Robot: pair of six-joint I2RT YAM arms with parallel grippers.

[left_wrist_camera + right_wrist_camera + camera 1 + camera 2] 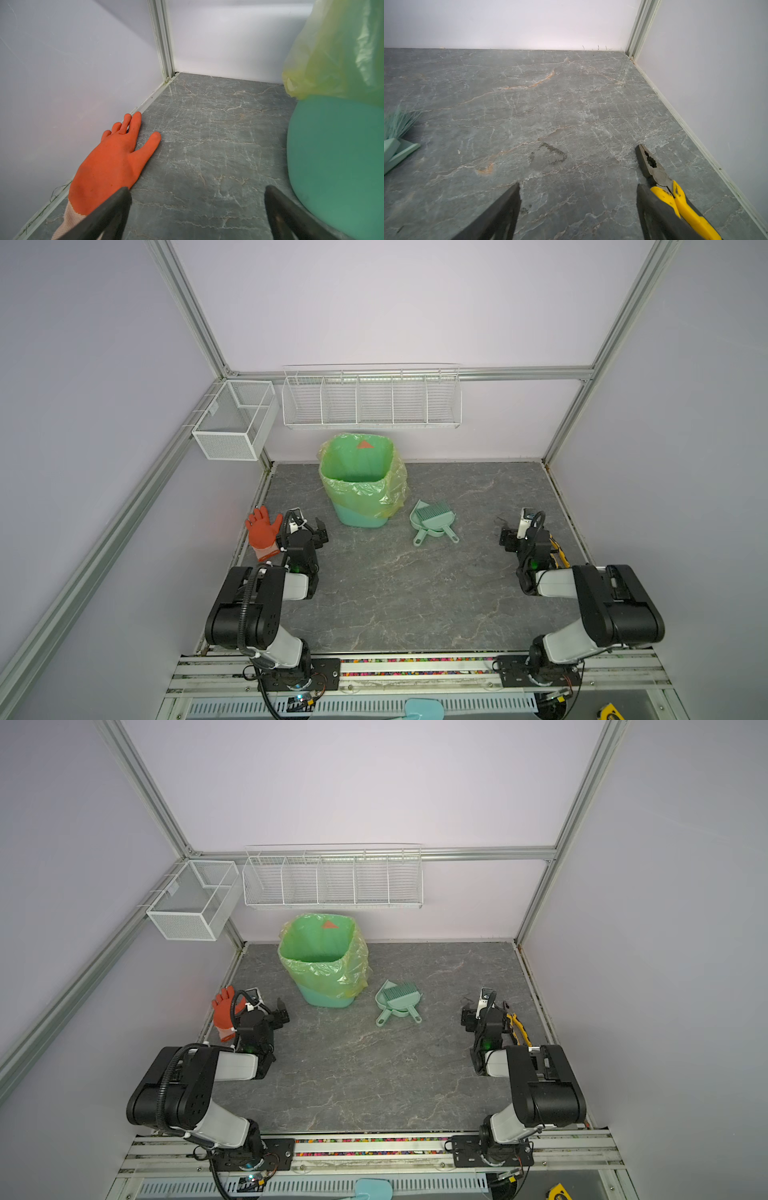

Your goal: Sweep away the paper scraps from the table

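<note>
Paper scraps do not show up for you in any of the four views. The bottom of the bin is hidden, so you cannot tell whether they lie in there. The dark grey, marble-veined worktop [395, 593] is what you see most of.

Toward the back, left of centre, stands a mint-green plastic waste bin lined with a translucent yellow-green bag [357, 516]. Just beside it, to its right, a mint-green plastic dustpan [417, 518] lies on the worktop. A matching mint-green hand brush [433, 513] rests in it, and both handles point toward you.

Your left end effector [309, 522] hangs low near the worktop's left edge, between the bin and a flat orange-red rubber glove with a pale knit cuff [262, 531]. Its fingers stand wide apart with nothing between them. In the left wrist view one dark finger [116, 205] overlaps the glove's cuff, but you cannot tell whether they touch.

Your right end effector [513, 522] sits low near the right edge, well apart from the dustpan, also spread wide and holding nothing. A pair of grey steel pliers with yellow handles [654, 166] lies on the worktop just beside its outer finger [652, 205], nose toward the back wall.
</note>
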